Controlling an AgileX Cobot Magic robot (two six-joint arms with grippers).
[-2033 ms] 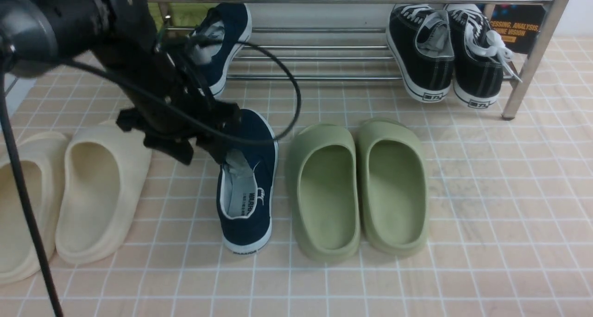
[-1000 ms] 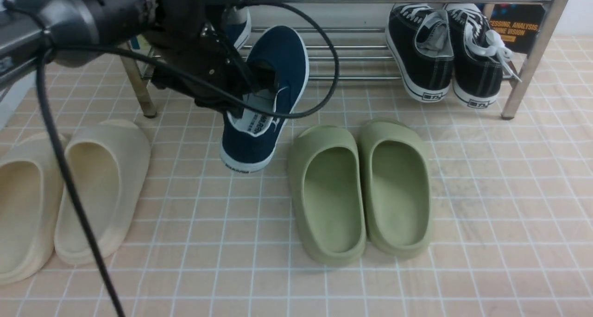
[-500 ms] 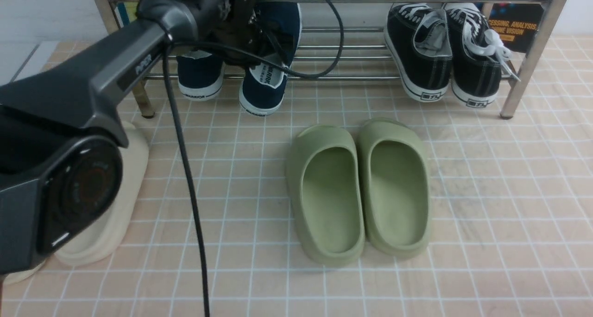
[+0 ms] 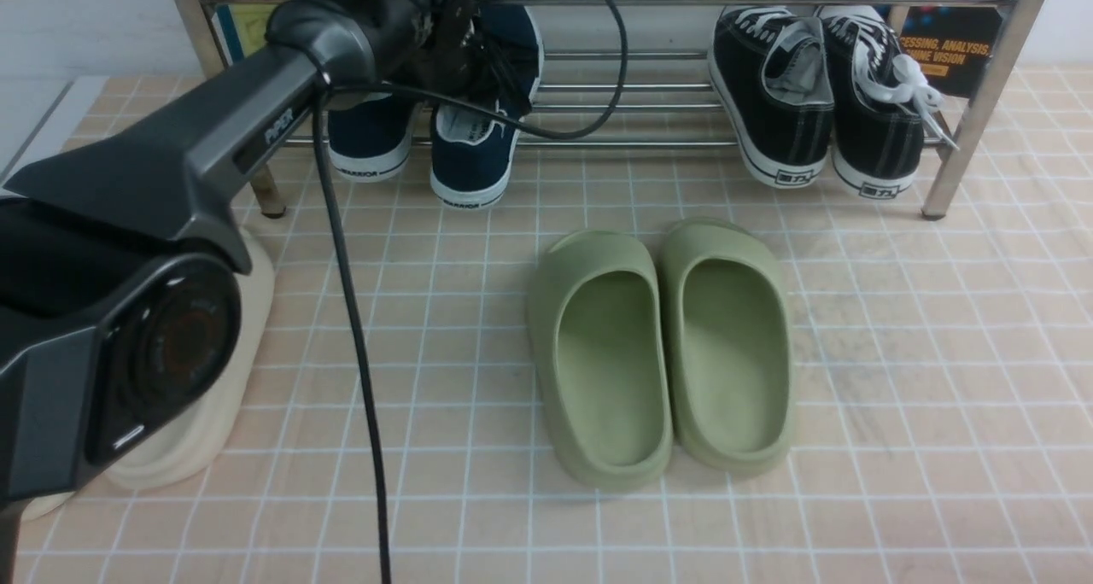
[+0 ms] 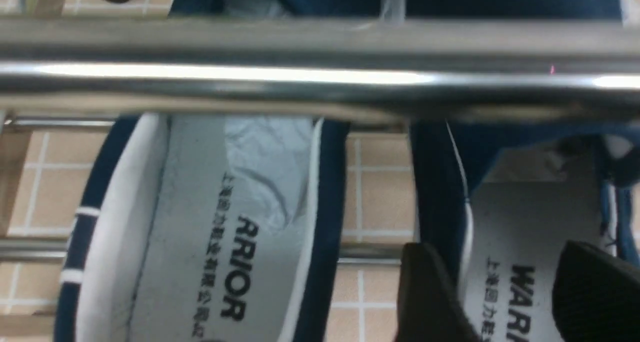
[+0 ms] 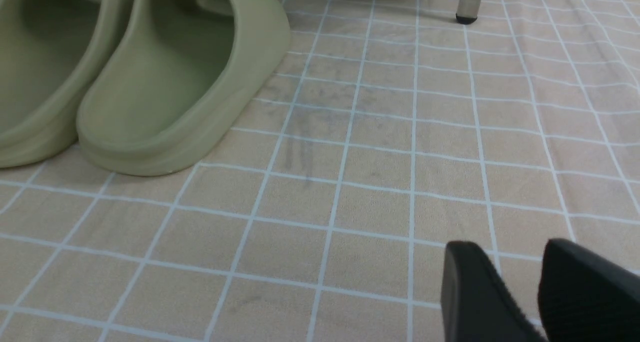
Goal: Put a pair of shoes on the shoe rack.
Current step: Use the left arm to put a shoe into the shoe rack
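Left gripper (image 5: 500, 249) first, in the left wrist view: its fingers stand spread at one of the navy shoes (image 5: 240, 272), just beside its mate, with steel bars of the rack (image 5: 320, 74) running across. Front view: both shoes sit at 11 o'clock on the rack's lower shelf, heels outward; black sneakers (image 4: 879, 131) sit there at 1 o'clock, green clogs (image 4: 610, 370) on the tiles toward 4 o'clock. Right wrist view: the right gripper (image 6: 510, 244) is spread above the tiles (image 6: 380, 132).

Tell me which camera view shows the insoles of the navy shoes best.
The left wrist view: the printed insoles appear close up. The front view shows them only partly, behind the arm; the right wrist view shows none.
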